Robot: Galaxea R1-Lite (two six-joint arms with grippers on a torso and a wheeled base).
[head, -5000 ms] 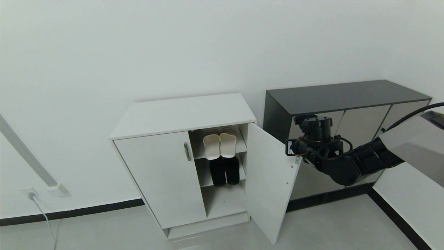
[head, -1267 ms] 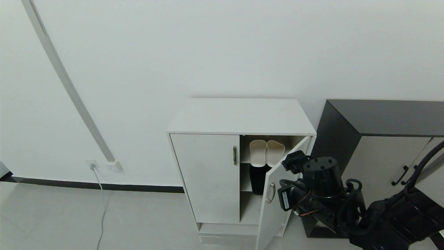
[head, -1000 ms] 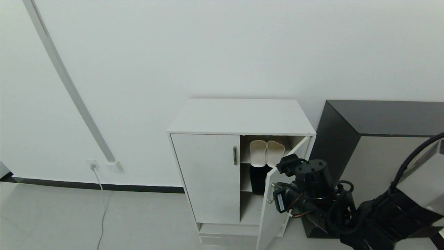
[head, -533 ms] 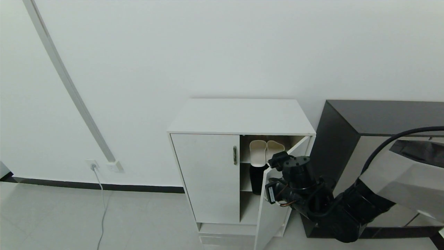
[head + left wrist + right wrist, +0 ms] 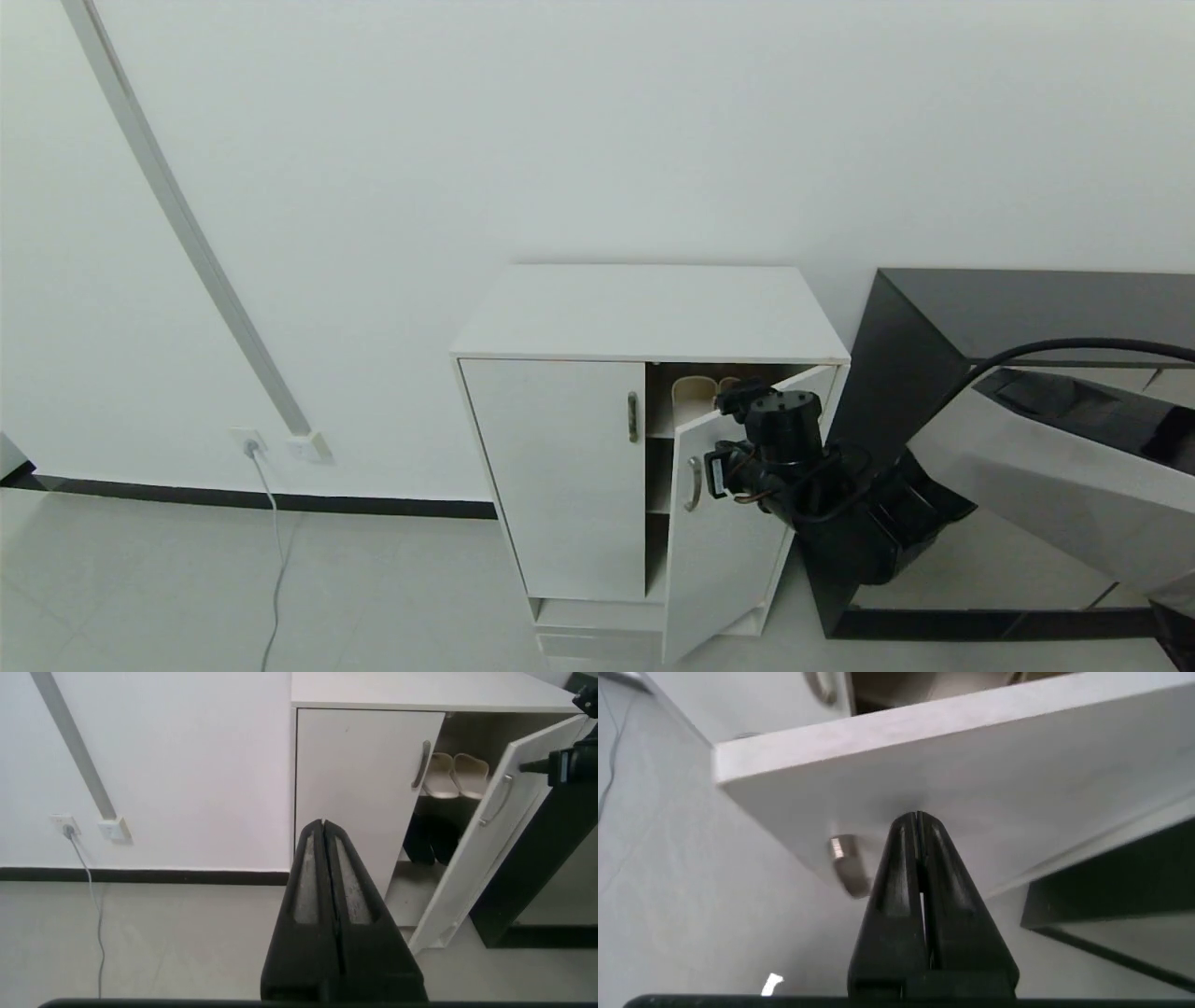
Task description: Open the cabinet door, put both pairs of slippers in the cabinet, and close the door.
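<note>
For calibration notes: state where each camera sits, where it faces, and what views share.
Head view: on the robot's head, looking forward and down at the white cabinet; right arm shows.
Left wrist view: on the left wrist, back from the cabinet, facing its front past the shut left gripper.
Right wrist view: on the right wrist, close to the door; shut right gripper at its face.
Shared: head and left wrist views both show the ajar door and cream slippers.

Inside the cabinet (image 5: 644,313), one slipper pair (image 5: 455,773) sits on the shelf above the other pair (image 5: 430,840) (both behind the half-shut right door (image 5: 714,560)); a sideboard (image 5: 1027,313) stands just right.
</note>
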